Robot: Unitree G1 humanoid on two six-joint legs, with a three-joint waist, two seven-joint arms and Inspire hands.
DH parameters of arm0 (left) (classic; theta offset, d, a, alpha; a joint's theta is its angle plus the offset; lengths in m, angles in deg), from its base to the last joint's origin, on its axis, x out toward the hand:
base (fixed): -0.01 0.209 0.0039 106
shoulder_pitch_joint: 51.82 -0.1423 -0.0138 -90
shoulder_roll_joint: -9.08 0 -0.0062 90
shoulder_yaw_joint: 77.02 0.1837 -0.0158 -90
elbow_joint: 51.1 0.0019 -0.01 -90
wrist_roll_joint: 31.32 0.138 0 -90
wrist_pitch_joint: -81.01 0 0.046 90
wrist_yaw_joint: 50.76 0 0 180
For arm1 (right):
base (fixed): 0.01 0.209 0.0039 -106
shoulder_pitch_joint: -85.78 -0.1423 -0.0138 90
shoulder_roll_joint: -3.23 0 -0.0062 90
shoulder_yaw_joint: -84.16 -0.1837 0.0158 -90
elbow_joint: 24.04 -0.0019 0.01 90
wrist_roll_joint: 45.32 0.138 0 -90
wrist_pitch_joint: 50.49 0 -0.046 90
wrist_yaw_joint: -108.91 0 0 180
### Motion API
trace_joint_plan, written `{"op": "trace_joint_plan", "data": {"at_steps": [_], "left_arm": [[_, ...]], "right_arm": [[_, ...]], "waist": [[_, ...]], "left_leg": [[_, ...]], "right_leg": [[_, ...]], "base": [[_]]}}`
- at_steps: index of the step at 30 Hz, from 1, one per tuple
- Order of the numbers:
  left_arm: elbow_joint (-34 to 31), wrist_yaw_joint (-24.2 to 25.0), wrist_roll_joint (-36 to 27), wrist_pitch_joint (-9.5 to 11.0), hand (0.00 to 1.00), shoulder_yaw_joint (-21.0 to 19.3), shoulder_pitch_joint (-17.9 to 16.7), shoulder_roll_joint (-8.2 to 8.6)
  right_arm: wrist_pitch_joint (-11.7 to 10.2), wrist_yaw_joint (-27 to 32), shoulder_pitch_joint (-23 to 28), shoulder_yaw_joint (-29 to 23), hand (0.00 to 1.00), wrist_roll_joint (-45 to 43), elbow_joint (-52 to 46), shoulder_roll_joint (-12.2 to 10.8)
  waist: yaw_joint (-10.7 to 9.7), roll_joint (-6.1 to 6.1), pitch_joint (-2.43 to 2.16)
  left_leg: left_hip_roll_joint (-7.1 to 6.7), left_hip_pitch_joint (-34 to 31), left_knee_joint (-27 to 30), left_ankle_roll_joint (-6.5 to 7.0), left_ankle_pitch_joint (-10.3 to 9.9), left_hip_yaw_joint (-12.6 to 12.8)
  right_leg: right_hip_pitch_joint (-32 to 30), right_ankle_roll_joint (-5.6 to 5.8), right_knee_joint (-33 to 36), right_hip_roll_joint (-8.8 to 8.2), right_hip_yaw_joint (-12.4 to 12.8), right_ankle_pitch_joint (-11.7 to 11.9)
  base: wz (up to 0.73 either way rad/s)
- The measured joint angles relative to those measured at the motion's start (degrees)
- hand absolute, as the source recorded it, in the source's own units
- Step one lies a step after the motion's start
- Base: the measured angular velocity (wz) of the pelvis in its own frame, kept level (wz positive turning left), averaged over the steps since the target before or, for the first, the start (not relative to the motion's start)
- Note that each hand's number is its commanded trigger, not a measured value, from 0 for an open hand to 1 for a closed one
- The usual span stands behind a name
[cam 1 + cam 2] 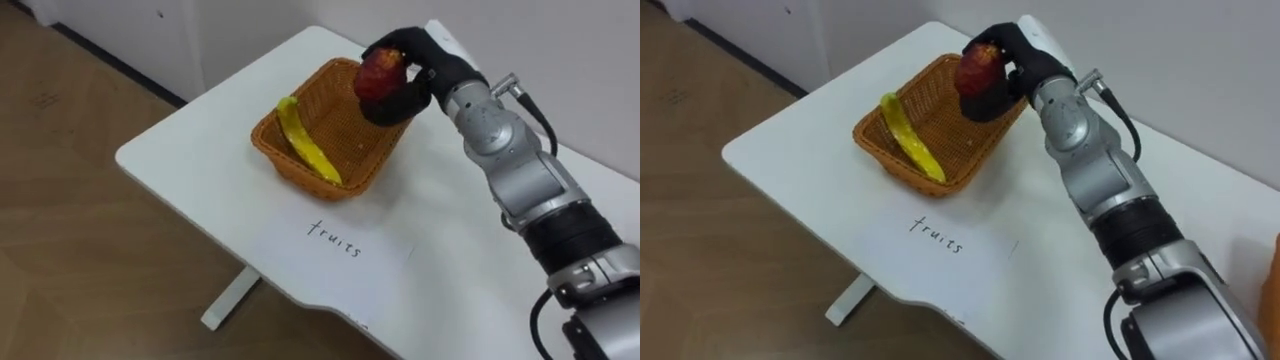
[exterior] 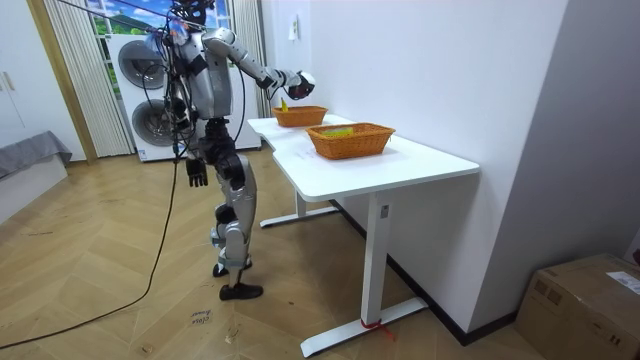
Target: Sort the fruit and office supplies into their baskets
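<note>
While the robot stands on the wooden floor at the long front side of the white desk (image 1: 200, 180), we see its right arm stretched out over the desktop. The right robot hand (image 1: 425, 70) is closed round a red apple (image 1: 381, 72), with dark fingers (image 1: 395, 45) wrapped over the top and far side of the fruit and the thumb curled underneath. The apple faces the robot's left, on the side of the hand turned toward the basket (image 1: 335, 100).

We see the apple held in the air above the basket's far right corner, just over the rim and apart from the wicker. It is not resting on anything but the hand. The wrist and forearm run back over the desk to the robot's right.

Inside the basket a yellow banana (image 1: 305, 145) lies along the left wall, well apart from the apple, with one end poking up past the rim. On the desk, just in front of the basket, is a handwritten label (image 1: 335, 240).

From the room view we see a second basket (image 2: 345, 150) on the same desk, nearer that camera and beside the first. The left robot hand (image 2: 196, 173) hangs by the robot's thigh, away from the desk, and it is wide open.
</note>
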Motion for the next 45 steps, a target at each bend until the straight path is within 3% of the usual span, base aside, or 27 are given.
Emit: {"op": "trace_joint_plan", "data": {"at_steps": [10, 21, 32, 34, 35, 36, 45], "left_arm": [[-0.2, 0.4, 0.5, -0.1, 0.00, 0.0, -0.5, -0.19], [-0.3, 1.3, 2.2, 0.0, 0.00, -1.4, -2.5, -0.06], [-1.2, 1.7, 2.1, -0.1, 0.00, -2.6, -3.2, -0.07], [-1.7, 1.8, 2.1, -0.1, 0.00, -3.2, -3.3, -0.06], [-1.9, 1.8, 2.1, -0.1, 0.00, -3.5, -3.3, -0.06], [-2.2, 1.7, 2.1, -0.1, 0.00, -3.5, -3.4, -0.20], [-2.3, 1.7, 2.1, -0.1, 0.00, -3.5, -3.4, -0.32]], "right_arm": [[0.0, 0.3, 0.0, 3.3, 1.00, 0.4, 0.4, -0.5], [0.1, -1.1, 0.0, 4.8, 1.00, 0.0, 4.5, -0.5], [0.8, -0.8, 0.4, 4.6, 0.98, 0.0, 5.4, 0.5], [0.8, -0.6, 0.4, 4.5, 0.48, 0.1, 5.8, 1.2], [0.8, -0.5, 0.4, 4.4, 0.16, 0.2, 6.1, 1.3], [0.8, -0.2, 0.4, 4.0, 0.00, 0.2, 7.0, 1.4], [0.8, 0.6, 1.2, 3.2, 0.00, 0.2, 7.9, 1.9]], "waist": [[1.6, -0.11, 0.04], [3.6, -1.45, 0.40], [1.7, -1.87, 0.22], [1.7, -1.90, 0.20], [1.7, -1.90, 0.20], [1.8, -1.90, 0.20], [1.8, -1.86, 0.19]], "left_leg": [[-0.59, 0.0, -0.1, 0.28, 0.2, -0.9], [-0.66, 1.2, -0.4, 0.32, 0.1, -1.4], [-1.50, 0.1, 0.7, 0.33, 0.1, -3.2], [-1.62, 0.1, 0.7, 0.40, 0.2, -3.3], [-1.64, 0.2, 0.7, 0.41, 0.2, -3.3], [-1.67, 0.3, 0.6, 0.44, 0.2, -3.3], [-1.73, 0.3, 0.6, 0.52, 0.2, -3.3]], "right_leg": [[0.3, 0.34, -0.2, -0.17, -0.4, -0.2], [1.5, 0.46, -0.3, -0.10, -0.2, -0.3], [1.7, 0.90, -0.3, -0.45, -0.7, -0.6], [1.7, 0.93, -0.3, -0.56, -0.8, -0.6], [1.8, 0.94, -0.3, -0.60, -0.9, -0.6], [1.9, 0.95, -0.3, -0.64, -0.9, -0.6], [1.9, 1.00, -0.3, -0.73, -0.8, -0.6]], "base": [[0.05], [0.02], [0.09], [0.00], [0.00], [0.00], [0.00]]}}
